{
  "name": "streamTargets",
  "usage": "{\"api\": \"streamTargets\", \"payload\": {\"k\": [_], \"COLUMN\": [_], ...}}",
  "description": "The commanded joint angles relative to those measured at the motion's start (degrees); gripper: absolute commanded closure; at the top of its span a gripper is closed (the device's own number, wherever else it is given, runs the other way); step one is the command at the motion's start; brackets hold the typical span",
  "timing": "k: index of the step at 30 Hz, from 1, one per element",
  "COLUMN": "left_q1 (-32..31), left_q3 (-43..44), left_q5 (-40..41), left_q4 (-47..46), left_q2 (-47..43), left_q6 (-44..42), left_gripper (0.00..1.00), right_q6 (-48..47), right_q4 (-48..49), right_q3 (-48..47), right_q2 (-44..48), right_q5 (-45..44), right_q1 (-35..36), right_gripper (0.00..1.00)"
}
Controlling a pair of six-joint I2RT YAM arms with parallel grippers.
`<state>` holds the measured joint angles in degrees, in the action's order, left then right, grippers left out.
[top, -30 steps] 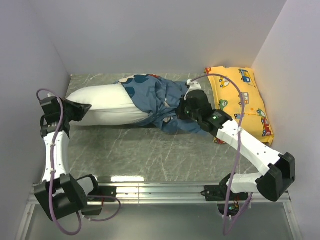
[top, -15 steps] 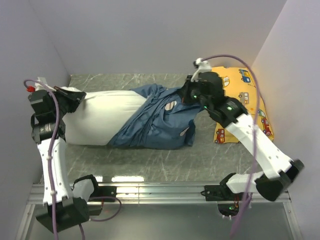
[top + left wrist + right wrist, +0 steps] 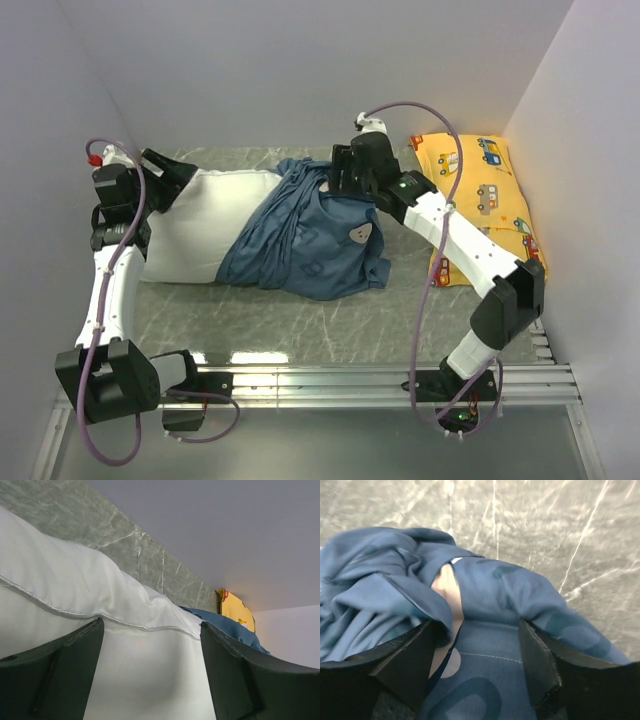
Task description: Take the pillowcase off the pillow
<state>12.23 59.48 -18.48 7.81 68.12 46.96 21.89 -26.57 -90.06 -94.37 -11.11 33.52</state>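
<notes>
Pillowcase (image 3: 310, 240), bunched and blue, lies directly beneath the right tool (image 3: 480, 625), whose fingers stand spread over its folds, pinching nothing. It covers only that end of the white pillow (image 3: 200, 225). The left tool (image 3: 150, 630), spread wide too, straddles the pillow's bare end on the table (image 3: 300, 310).

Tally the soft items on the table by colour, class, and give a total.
White: 1, the white pillow
Blue: 1, the blue pillowcase
Yellow: 1, the yellow pillow
Total: 3
</notes>
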Motion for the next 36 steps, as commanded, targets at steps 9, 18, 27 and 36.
{"api": "streamTargets", "payload": {"k": [9,18,27,36], "left_q1": [0.08,-0.19,-3.44,-3.44], "left_q3": [-0.07,-2.87,-14.47,-21.34], "left_q5": [2.48,2.57,9.96,10.48], "left_q4": [0.01,0.89,1.34,-1.74], "left_q2": [-7.56,-11.95,-17.32,-15.91], "left_q6": [-3.19,-0.65,3.92,5.95], "left_gripper": [0.14,0.15,0.13,0.13], "right_q6": [-1.67,-1.68,-1.59,1.75], "right_q4": [-7.09,-3.41,0.91,9.25], "right_q3": [-6.53,-0.39,-7.48,-8.65], "right_q2": [10.96,14.13,-10.08,-16.2], "right_q5": [-17.28,-14.72,-9.46,-8.57], "right_q1": [4.36,17.95,21.94,22.12], "right_gripper": [0.19,0.18,0.16,0.15]}}
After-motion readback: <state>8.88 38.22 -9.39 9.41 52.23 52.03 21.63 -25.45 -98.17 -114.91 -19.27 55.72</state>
